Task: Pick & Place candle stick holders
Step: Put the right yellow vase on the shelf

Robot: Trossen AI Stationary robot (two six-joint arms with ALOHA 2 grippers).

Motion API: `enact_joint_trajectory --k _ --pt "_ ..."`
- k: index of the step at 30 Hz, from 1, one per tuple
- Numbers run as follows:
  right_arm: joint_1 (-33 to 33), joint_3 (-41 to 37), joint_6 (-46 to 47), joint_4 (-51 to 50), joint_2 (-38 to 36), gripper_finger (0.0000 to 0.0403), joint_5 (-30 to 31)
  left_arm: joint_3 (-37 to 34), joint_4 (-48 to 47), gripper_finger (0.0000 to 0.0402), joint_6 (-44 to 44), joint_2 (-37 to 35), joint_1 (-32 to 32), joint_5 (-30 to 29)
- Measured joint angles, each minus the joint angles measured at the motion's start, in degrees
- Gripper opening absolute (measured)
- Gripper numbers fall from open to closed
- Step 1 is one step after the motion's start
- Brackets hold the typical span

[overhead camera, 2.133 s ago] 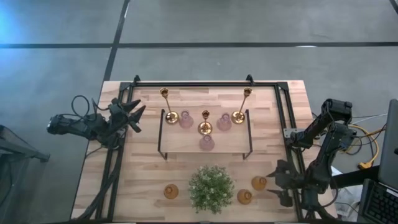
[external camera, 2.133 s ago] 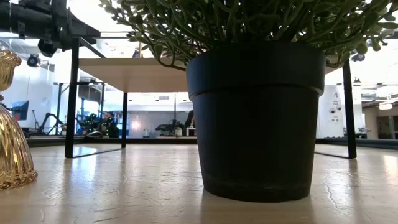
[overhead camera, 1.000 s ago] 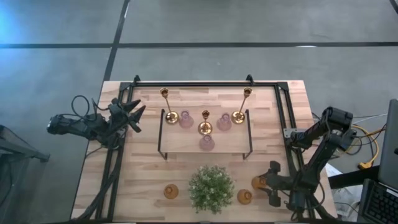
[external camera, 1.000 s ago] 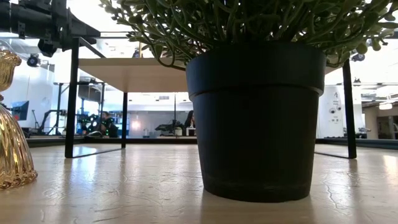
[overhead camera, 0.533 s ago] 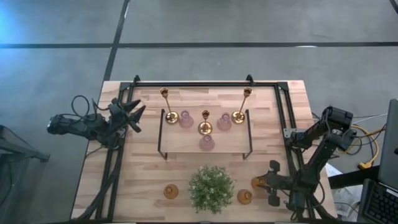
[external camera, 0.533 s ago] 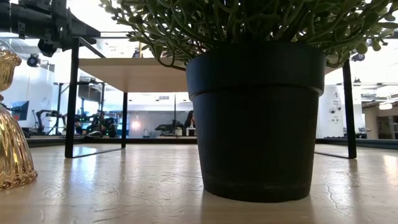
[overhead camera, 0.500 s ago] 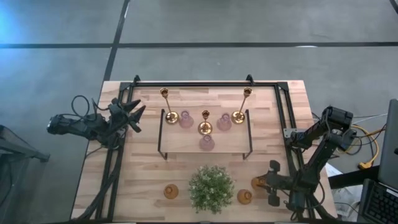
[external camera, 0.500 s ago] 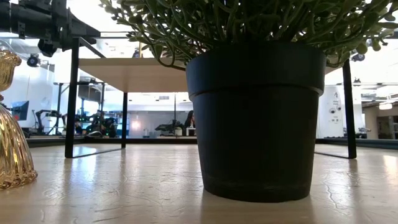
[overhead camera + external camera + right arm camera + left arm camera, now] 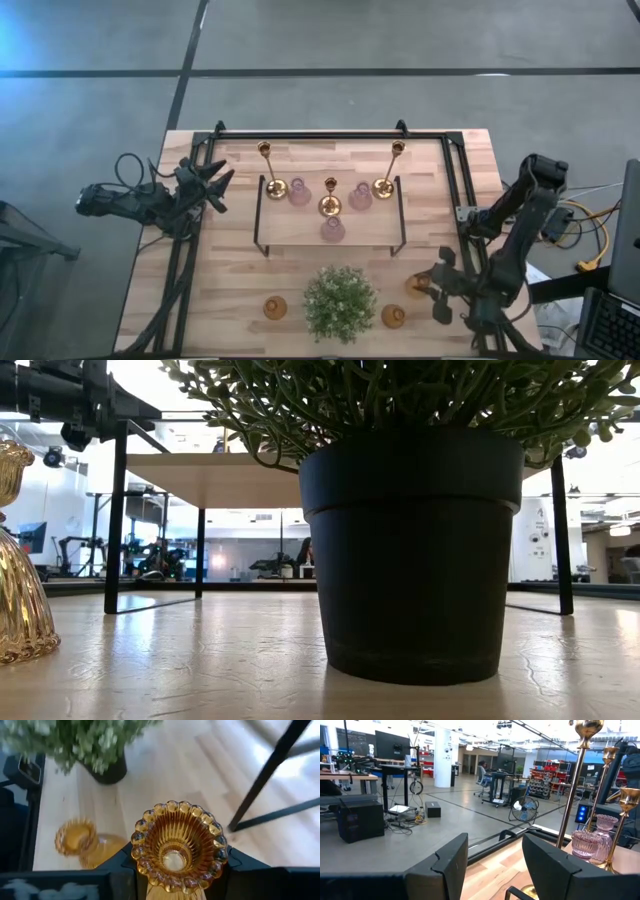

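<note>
An amber-orange glass candle stick holder (image 9: 175, 847) sits between the fingers of my right gripper (image 9: 428, 286) near the table's near right corner. Two more amber ones stand on the table (image 9: 393, 316) (image 9: 275, 307), one on each side of the plant. Three brass sticks (image 9: 329, 200) and three pink glass ones (image 9: 332, 229) stand on a black-framed shelf (image 9: 262, 215). My left gripper (image 9: 495, 862) waits open at the table's left edge, holding nothing. My right gripper pinches the amber holder's body just below its beaded rim (image 9: 142, 865), one finger on each side. The fingers (image 9: 235, 865) slant down from the table's right side. The holder stands upright with its mouth up and seems lifted off the table.
A bushy green plant in a black pot (image 9: 410, 550) stands at the near middle, left of the held holder. Black rails (image 9: 465, 200) run along the table's left, far and right sides. Bare wood lies between the plant and the shelf.
My right gripper has risen and gone a little toward the far edge, taking the amber holder with it. The holder stays upright and is still near its place beside the plant.
</note>
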Motion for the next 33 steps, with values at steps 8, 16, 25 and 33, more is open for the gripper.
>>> enact_joint_trajectory --k 8,16,25,33 --pt "-6.5 6.5 -6.8 -4.3 -7.8 0.0120 -0.1 0.0 0.0 0.0193 -0.2 0.0 0.0 0.0" --pt "-16.9 15.7 -21.8 -3.6 -8.6 0.0120 -0.4 0.0 -0.6 0.0193 -0.1 0.0 0.0 0.0" --pt "-32.7 21.6 -37.3 -3.9 -4.1 0.0120 -5.1 0.0 -1.7 0.0193 0.0 0.0 0.0 0.0" --pt "-39.3 17.5 -41.4 2.4 -3.9 0.0120 -8.9 0.0 -4.5 0.0193 0.0 0.0 0.0 0.0"
